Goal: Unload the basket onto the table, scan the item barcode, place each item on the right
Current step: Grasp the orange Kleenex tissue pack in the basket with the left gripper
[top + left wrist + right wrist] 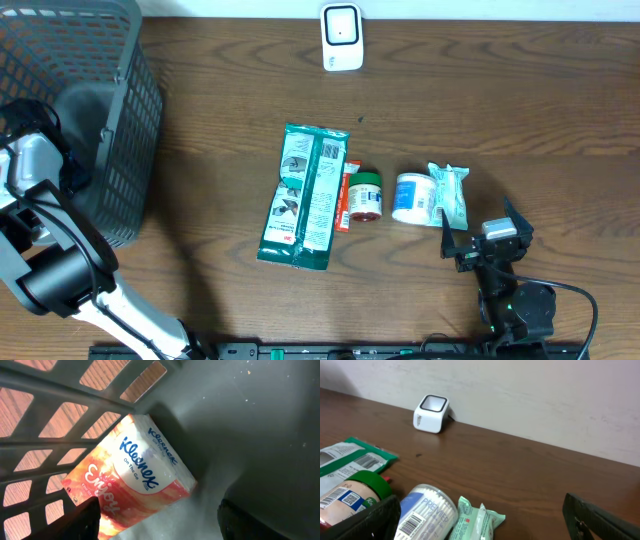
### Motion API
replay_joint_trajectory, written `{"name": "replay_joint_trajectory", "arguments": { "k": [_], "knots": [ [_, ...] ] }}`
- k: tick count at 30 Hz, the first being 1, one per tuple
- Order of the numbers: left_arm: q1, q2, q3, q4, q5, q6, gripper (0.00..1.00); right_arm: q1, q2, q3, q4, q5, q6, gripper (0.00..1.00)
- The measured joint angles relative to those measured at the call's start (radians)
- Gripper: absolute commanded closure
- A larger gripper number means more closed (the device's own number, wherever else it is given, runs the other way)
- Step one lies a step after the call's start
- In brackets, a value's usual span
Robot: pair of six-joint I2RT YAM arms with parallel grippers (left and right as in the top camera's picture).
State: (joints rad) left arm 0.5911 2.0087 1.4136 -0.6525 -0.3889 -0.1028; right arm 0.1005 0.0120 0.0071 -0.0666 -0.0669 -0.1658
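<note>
Right gripper (478, 228): you are holding it spread wide and empty, just beside the wipes pack (450, 195) | Left gripper (175, 520): you are hovering it, fingers parted, gripping nothing, over the tissue pack (132, 480) lying in the basket (50, 387) | Scanner (341, 37): sitting at the table's (500, 100) far edge.

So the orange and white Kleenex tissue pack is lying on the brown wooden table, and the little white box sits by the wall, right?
Not on the table. The orange and white Kleenex tissue pack is lying inside the grey plastic basket, as the left wrist view shows. The little white box does sit by the wall.
</note>
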Motion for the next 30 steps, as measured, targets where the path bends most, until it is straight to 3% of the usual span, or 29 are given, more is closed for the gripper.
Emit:
{"name": "replay_joint_trajectory", "arguments": {
  "k": [14,18,21,23,30],
  "knots": [
    [0.0,0.0,-0.016,0.086,-0.003,0.003,0.32,0.0,0.0,0.0,0.0,0.0,0.0,0.01],
    [0.0,-0.004,-0.052,0.129,-0.012,0.005,0.54,0.0,0.0,0.0,0.0,0.0,0.0,0.01],
    [0.003,-0.004,-0.063,0.141,-0.026,0.005,0.79,0.0,0.0,0.0,0.0,0.0,0.0,0.01],
    [0.002,-0.006,-0.064,0.148,-0.032,0.011,0.9,0.0,0.0,0.0,0.0,0.0,0.0,0.01],
    [0.004,-0.05,-0.068,0.143,0.001,0.018,0.92,0.0,0.0,0.0,0.0,0.0,0.0,0.01]
  ]
}}
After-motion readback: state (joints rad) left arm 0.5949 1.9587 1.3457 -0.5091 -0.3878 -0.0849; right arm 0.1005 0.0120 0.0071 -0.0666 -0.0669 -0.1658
